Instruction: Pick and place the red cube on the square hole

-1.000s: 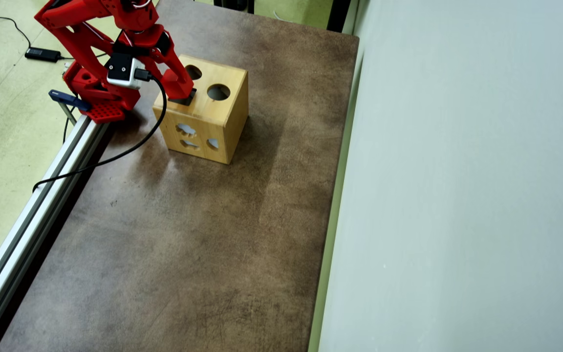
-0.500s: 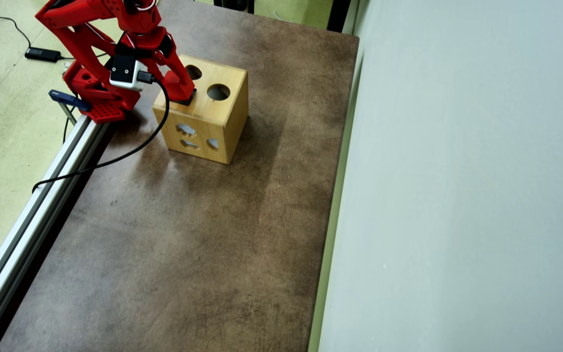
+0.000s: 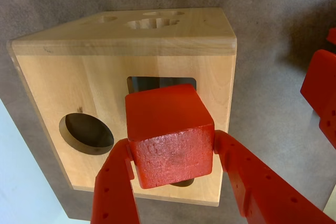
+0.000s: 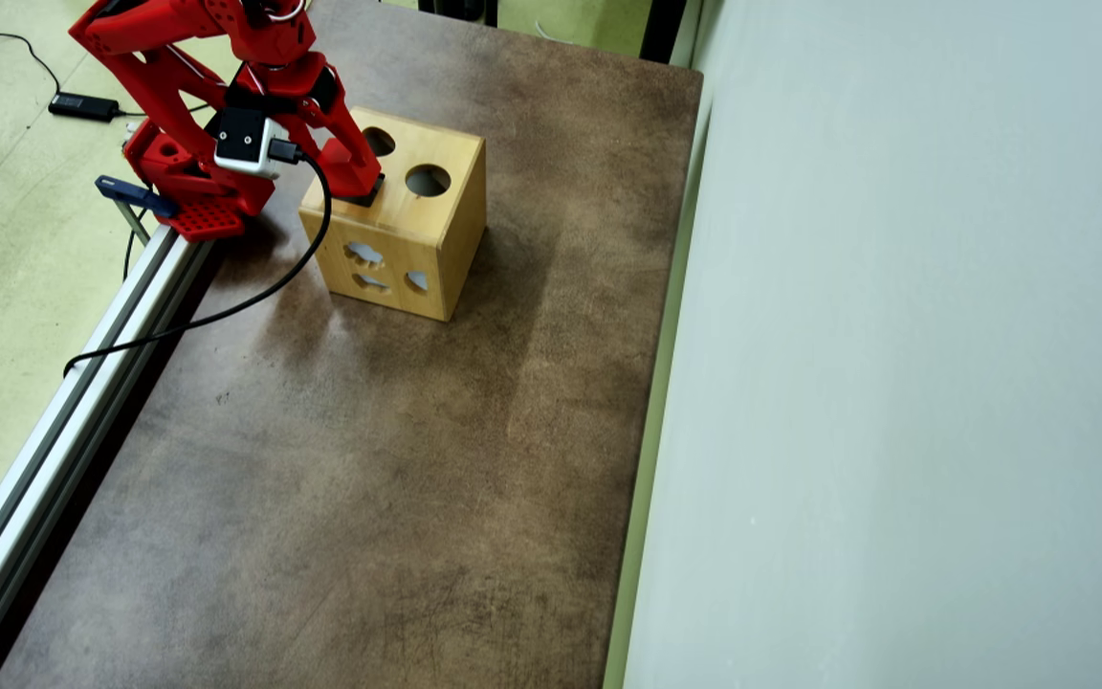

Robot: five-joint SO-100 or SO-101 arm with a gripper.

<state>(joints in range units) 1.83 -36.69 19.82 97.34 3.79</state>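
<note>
- The gripper (image 3: 170, 156) is clamped on the red cube (image 3: 169, 132), one finger on each side face, so the cube's bottom is left free to enter an opening.
- In the wrist view the cube hangs just above the wooden box (image 3: 63, 85), covering most of the square hole (image 3: 137, 83); only a dark strip of the hole shows beyond the cube's far edge.
- The cube's edges run somewhat askew to the hole's edges.
- A round hole (image 3: 86, 133) lies beside the cube on the same box face.
- In the overhead view the gripper (image 4: 358, 182) sits over the box (image 4: 436, 230) top; the cube itself is hidden there.
</note>
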